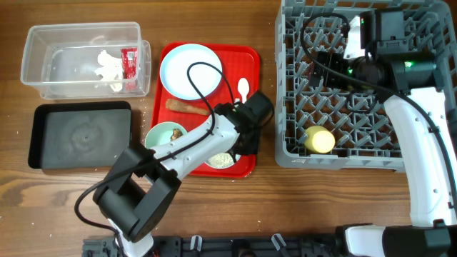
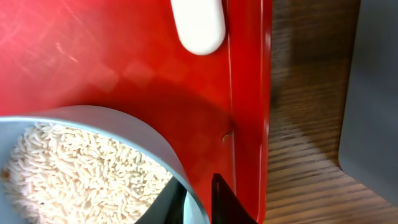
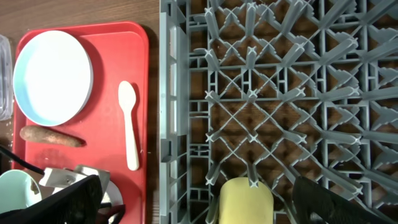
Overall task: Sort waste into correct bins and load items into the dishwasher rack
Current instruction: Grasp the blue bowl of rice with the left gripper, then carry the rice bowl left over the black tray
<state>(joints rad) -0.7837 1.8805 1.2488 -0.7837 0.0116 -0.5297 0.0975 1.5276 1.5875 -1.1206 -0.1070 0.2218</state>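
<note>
My left gripper [image 1: 240, 146] [image 2: 200, 208] is shut on the rim of a pale blue-green bowl [image 1: 221, 161] [image 2: 134, 127] full of white rice [image 2: 81, 171] on the red serving tray, one finger inside and one outside. A second bowl [image 1: 166, 134] holds a small brown lump. The pale blue plate [image 1: 189, 70] [image 3: 53, 76], white spoon [image 1: 243, 88] [image 3: 129, 124] and orange-brown stick [image 1: 187, 107] [image 3: 51, 136] lie on the tray. My right gripper [image 1: 335, 64] [image 3: 202, 202] hangs open and empty above the grey rack [image 1: 357, 107] [image 3: 280, 93]. The yellow cup [image 1: 319, 140] [image 3: 245, 200] lies in the rack.
The clear tub [image 1: 43, 71] at back left holds white tissue [image 1: 108, 66] and the red-and-white wrapper [image 1: 130, 63]. The black tray [image 1: 78, 135] sits in front of it. The red serving tray [image 1: 246, 57] [image 2: 93, 62] lies close beside the rack's left wall [image 2: 373, 93].
</note>
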